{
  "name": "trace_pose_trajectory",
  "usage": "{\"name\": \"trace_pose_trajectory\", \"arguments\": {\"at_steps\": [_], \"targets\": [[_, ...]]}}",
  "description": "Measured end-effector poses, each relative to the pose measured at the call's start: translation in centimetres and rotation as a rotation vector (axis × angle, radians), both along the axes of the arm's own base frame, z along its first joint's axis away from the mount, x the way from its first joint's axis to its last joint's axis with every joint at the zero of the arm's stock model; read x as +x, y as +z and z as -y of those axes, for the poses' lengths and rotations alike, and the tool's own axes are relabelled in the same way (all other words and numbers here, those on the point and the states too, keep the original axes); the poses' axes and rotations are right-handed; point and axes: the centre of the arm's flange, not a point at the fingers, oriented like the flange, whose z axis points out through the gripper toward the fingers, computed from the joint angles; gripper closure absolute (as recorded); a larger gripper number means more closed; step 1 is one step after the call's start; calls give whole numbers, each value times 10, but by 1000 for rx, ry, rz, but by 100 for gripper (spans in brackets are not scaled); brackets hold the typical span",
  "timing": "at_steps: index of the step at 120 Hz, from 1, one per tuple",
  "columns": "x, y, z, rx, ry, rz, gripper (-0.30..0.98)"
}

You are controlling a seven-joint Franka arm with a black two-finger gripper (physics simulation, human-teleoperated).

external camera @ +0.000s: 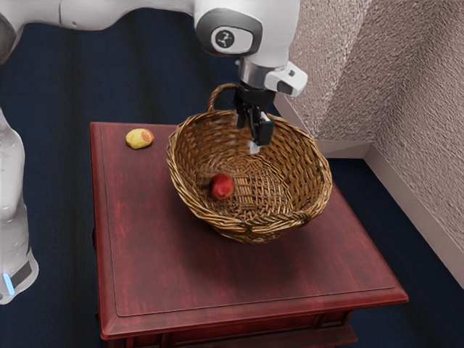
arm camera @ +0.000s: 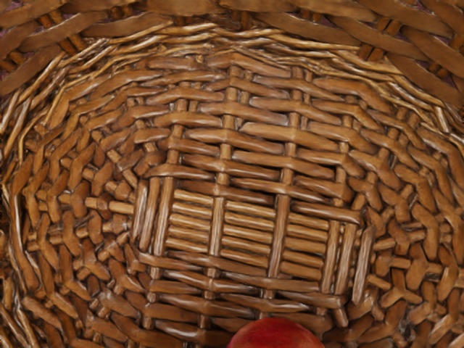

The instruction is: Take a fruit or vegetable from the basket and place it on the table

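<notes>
Red fruit (external camera: 222, 186) in basket (external camera: 187, 196); arm emblem (external camera: 225, 39), perhaps lettered.

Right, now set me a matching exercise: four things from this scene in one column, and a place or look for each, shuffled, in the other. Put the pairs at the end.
Things
1. basket
2. red fruit
3. yellow fruit with a reddish patch
4. gripper

Places and looks
A. on the table, outside the woven container
B. black, at the end of the white arm
C. brown, woven, with a looped handle
D. lying inside the woven container

Pairs: 1-C, 2-D, 3-A, 4-B
</notes>
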Motion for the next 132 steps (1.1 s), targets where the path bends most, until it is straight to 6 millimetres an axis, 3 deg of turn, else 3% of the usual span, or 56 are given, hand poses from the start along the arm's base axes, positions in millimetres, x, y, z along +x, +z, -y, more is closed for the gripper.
{"name": "trace_pose_trajectory", "arguments": {"at_steps": [28, 45, 59, 96, 132], "targets": [[16, -3, -1, 27, -9, 64, 3], [29, -59, -7, 14, -7, -35, 2], [28, -83, -15, 11, 0, -83, 2], [15, -95, -4, -21, -21, -169, 2], [5, -118, -14, -49, 1, -264, 2]]}}
